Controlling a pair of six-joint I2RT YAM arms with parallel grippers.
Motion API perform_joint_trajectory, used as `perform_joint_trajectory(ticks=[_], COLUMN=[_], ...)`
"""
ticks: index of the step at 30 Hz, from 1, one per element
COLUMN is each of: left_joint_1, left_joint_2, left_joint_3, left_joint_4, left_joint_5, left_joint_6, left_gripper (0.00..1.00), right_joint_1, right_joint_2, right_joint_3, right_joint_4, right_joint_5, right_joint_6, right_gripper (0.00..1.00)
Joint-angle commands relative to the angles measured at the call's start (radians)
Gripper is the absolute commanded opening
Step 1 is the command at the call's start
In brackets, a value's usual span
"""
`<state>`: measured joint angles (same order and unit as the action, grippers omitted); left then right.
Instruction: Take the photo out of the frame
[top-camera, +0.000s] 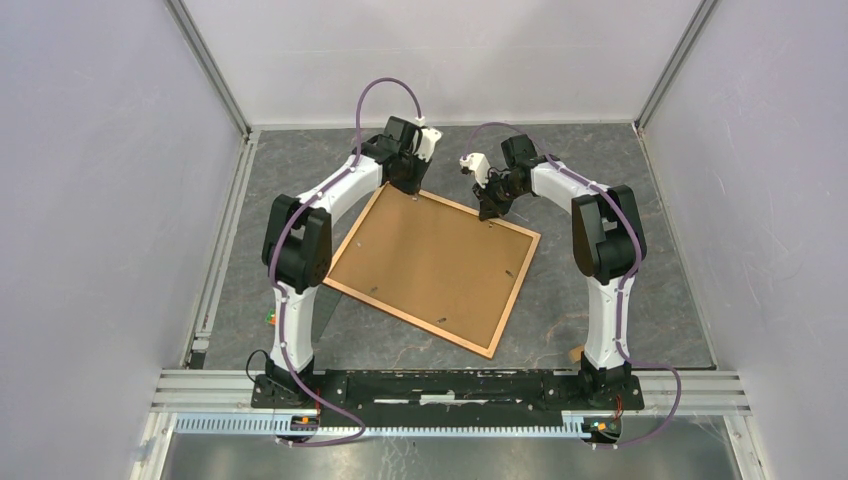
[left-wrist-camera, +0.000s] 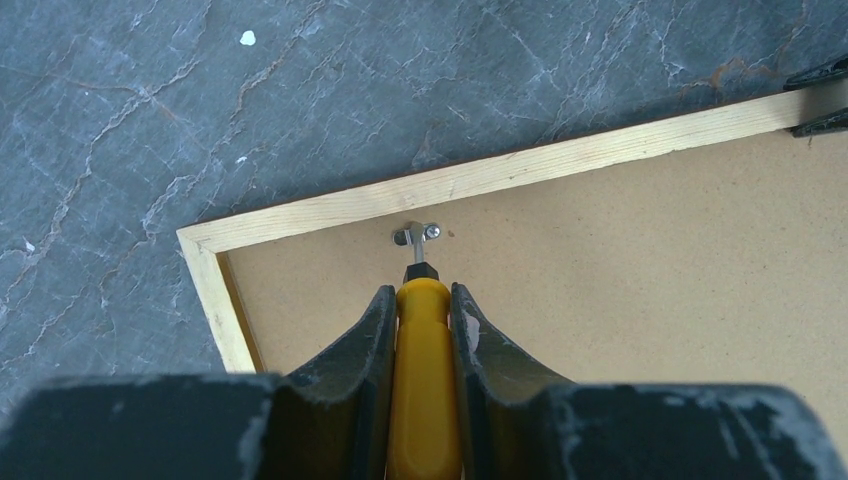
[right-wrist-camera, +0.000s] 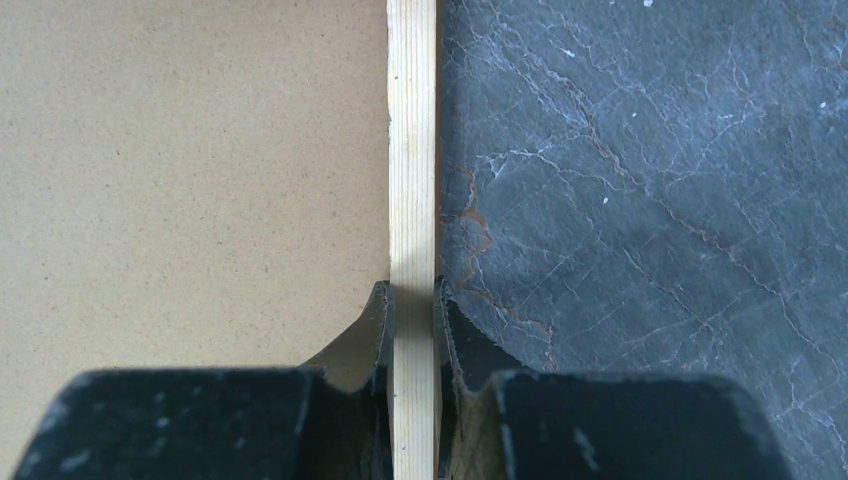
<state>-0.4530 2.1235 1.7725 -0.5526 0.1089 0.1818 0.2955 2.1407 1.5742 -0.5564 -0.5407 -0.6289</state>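
Robot lab test cell: plain white panel walls (top-camera: 90, 200) left, right & far, alum. profile rails (top-camera: 200, 385) near, grey stone-look tabletop (top-camera: 600, 170).

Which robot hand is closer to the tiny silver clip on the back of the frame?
Left. The left gripper holds a yellow screwdriver with its tip right at the clip. The right gripper is farther along, pinching the wooden edge of the frame.

walls (top-camera: 90, 200): plain pale | tabletop (top-camera: 620, 180): dark grey veined stone | rails (top-camera: 700, 388): aluminium
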Motion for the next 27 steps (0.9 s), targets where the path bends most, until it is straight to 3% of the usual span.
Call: perform_joint_trajectory(ticks=[1, 17, 27], left_joint_1=[-0.007, -0.001, 0.039], left_joint_2=[-0.034, -0.053, -0.055], left_joint_3=[-0.04, 0.022, 0.105], left_joint_4=[-0.132, -0.146, -0.156], left_joint_5=[0.02, 0.021, 0.038], left_joint_6=[0.033, 0.008, -0.012], left_gripper=[0.02, 0.02, 0.02], right_joint_1=[0.034, 0.019, -0.174], right_joint_2=[0.058, 0.074, 0.068], right_joint_3=[-0.005, 0.022, 0.021], right_joint_4=[-0.075, -0.084, -0.062], right_joint_5=[-0.01, 0.01, 0.03], right_joint_6=[0.009, 0.022, 0.163], right_gripper=[0.0, 0.0, 0.0])
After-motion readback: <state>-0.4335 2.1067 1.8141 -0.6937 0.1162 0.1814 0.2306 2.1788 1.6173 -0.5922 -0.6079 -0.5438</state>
